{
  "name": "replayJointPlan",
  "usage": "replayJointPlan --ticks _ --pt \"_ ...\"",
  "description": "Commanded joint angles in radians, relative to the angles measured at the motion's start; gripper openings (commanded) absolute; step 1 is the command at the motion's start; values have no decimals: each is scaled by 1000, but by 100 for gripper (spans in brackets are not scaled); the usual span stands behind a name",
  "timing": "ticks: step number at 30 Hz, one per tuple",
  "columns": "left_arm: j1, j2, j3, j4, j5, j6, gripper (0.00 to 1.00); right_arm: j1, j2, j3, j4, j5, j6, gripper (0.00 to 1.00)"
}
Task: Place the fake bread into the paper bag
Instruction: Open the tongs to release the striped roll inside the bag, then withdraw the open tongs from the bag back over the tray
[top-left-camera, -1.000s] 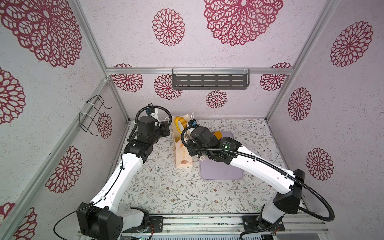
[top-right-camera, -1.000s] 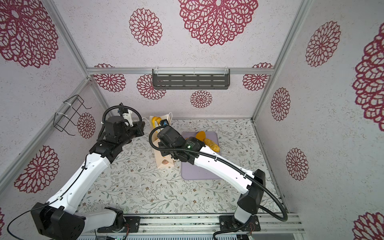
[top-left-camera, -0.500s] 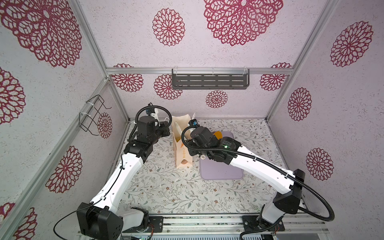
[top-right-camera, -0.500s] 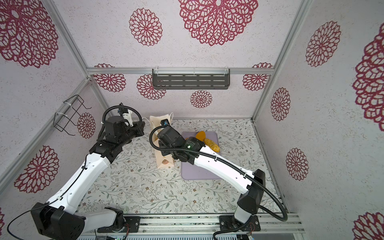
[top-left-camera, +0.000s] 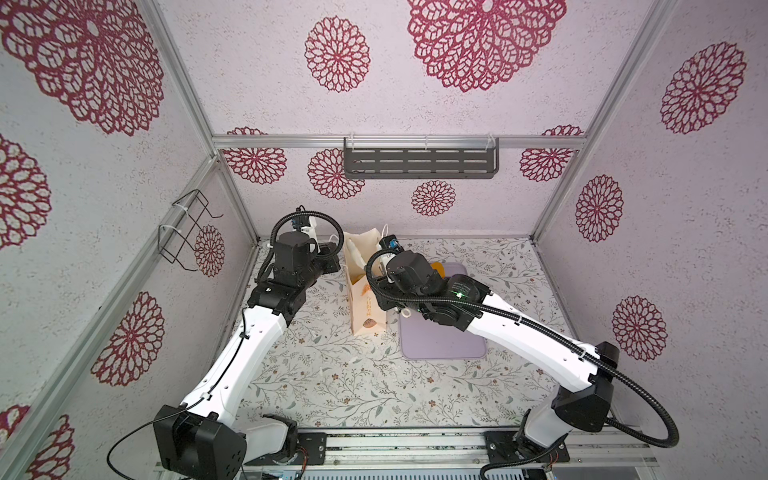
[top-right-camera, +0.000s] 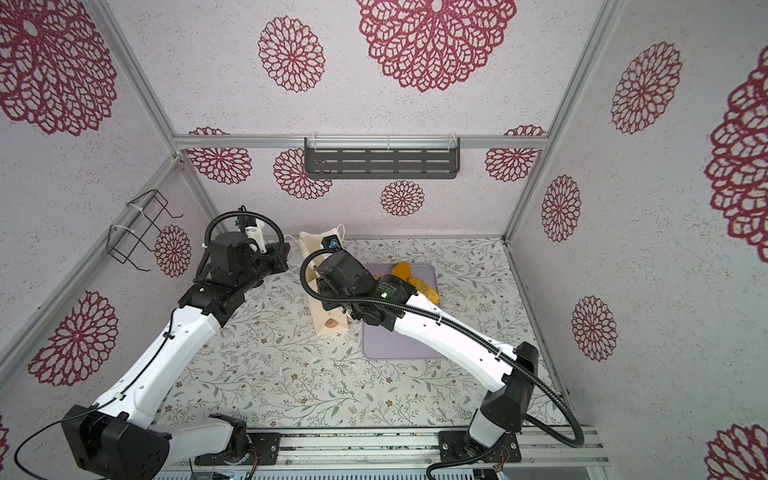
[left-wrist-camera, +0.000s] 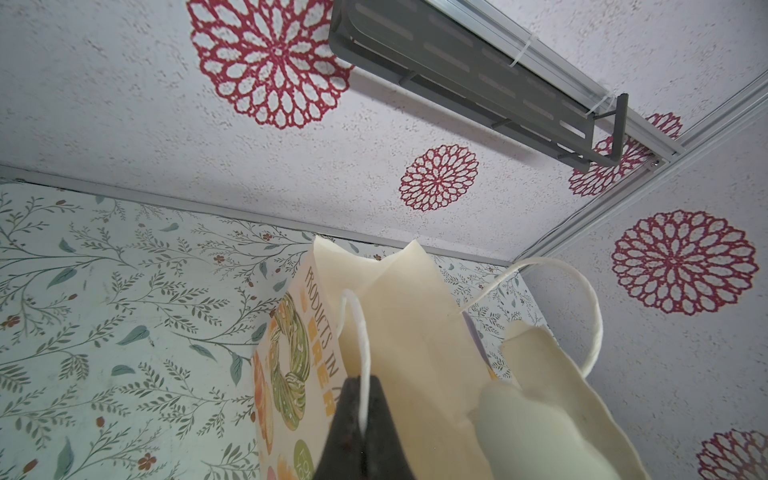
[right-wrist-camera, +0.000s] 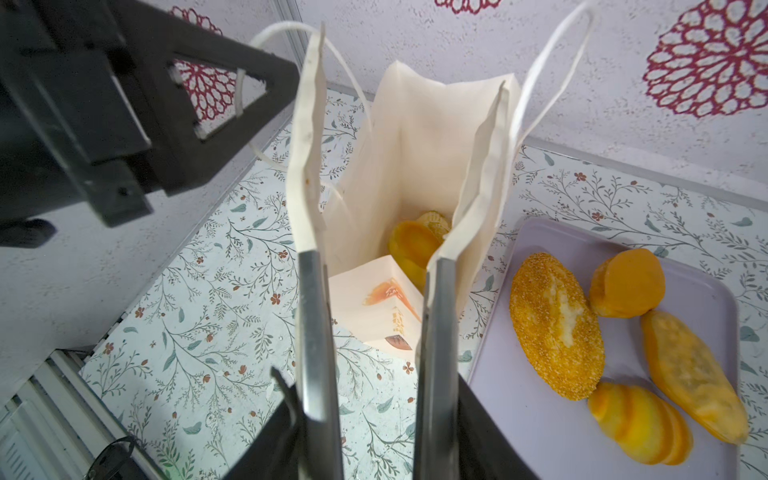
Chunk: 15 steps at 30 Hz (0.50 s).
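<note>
Step in hand, as judged: loading, part done. In both top views the paper bag (top-left-camera: 368, 299) stands upright on the bench (top-left-camera: 332, 386). The left hand (top-left-camera: 332, 259) is just beside its rim. The right arm's wrist is over its mouth, and the right hand itself is hidden there. In a top view some fake bread (top-right-camera: 424, 287) lies on the lilac tray (top-right-camera: 399, 345) beside that arm.

Left wrist view: left hand (left-wrist-camera: 362, 384) clamped tight on a white cord handle (left-wrist-camera: 362, 345), apparently steadying the bag.

Right wrist view: right hand (right-wrist-camera: 374, 253) directly above the bag mouth, fingers (right-wrist-camera: 311, 332) partly apart with nothing between them. Two pieces lie below it inside the bag and four on the tray to its side.

Next move, as judged: lift clear of the rim and cross to the tray for another piece, avoiding the handles.
</note>
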Motion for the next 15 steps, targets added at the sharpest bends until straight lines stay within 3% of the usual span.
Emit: replayJointPlan --ticks 1,15 --pt "-3 -15 -3 18 5 5 0 -1 -96 -14 75 9 -19 49" --pt "-4 -7 -2 16 -11 10 0 -1 -202 -121 127 25 -31 47"
